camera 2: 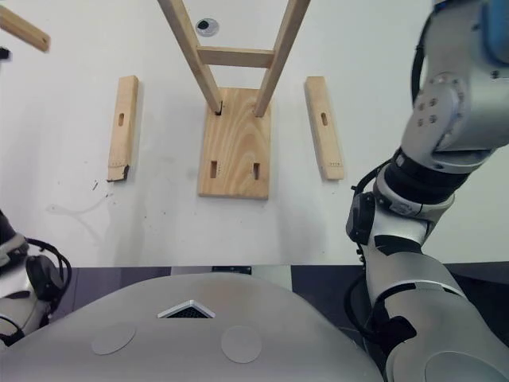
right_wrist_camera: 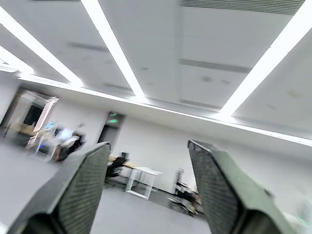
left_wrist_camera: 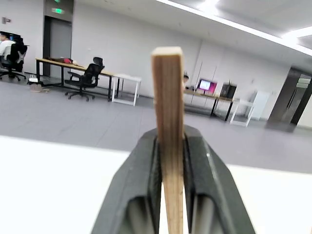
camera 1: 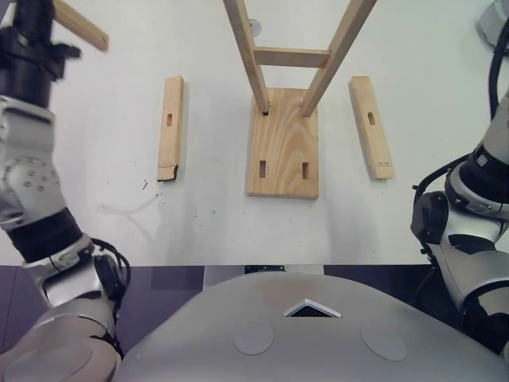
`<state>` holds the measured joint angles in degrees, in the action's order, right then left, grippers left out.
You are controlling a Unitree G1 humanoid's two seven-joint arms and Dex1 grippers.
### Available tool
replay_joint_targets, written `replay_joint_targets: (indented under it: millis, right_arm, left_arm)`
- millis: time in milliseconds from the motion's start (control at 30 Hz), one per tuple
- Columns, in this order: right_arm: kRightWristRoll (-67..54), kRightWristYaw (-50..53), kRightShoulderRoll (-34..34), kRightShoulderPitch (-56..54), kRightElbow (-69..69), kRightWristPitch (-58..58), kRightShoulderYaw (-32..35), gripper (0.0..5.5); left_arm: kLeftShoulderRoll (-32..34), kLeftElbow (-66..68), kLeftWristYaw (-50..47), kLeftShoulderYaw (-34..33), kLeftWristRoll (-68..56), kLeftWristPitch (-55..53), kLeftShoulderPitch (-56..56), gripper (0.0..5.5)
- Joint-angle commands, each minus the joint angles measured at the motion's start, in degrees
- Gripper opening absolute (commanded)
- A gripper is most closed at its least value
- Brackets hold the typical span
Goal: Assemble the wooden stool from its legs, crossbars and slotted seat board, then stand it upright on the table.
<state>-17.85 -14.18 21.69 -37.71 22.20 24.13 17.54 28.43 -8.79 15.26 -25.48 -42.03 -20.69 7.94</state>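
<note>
Fingers (left_wrist_camera: 141, 190) of the left gripper (left_wrist_camera: 171, 146) clench a wooden bar (camera 1: 79, 24) aloft, probably bound for the slot of a loose leg; the right gripper (right_wrist_camera: 148, 146) is released, empty.

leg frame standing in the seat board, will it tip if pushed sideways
Probably stiff: the leg frame is two legs tied by a crossbar. It is tall and seated only at its feet in the far slots of the seat board, so a high push may lever it loose or tip it. A low push may slide the board across the table.
</note>
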Motion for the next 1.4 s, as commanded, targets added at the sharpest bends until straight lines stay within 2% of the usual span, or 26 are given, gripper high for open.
replay_joint_targets:
  millis: [33, 233, 400, 733, 1400]
  right_arm:
    - [1.02, 3.05, 0.68, 5.08, -8.98, -2.72, 6.28, 2.98]
    - [4.67, 4.20, -1.10, 19.62, -23.30, -14.32, 9.36, 2.98]
    - [6.06, 4.49, -3.06, 25.19, -32.81, -21.78, 8.29, 2.98]
    - [7.25, 5.44, -3.76, 26.92, -36.82, -26.32, 5.71, 2.98]
    - [7.09, 6.21, -3.57, 27.75, -38.44, -27.63, 4.07, 2.98]
  left_arm:
    - [-3.76, 8.01, 6.76, 2.56, 4.90, 8.30, -0.92, 0.40]
    - [-9.76, 10.72, 8.17, 3.67, 7.66, 13.72, -5.24, 0.40]
    - [-13.16, 10.41, 7.01, 4.12, 8.66, 14.81, -7.77, 0.40]
    - [-15.27, 8.83, 4.26, 4.35, 10.56, 14.30, -9.85, 0.40]
    - [-19.29, 12.96, 2.92, 4.16, 11.24, 16.42, -8.02, 0.40]
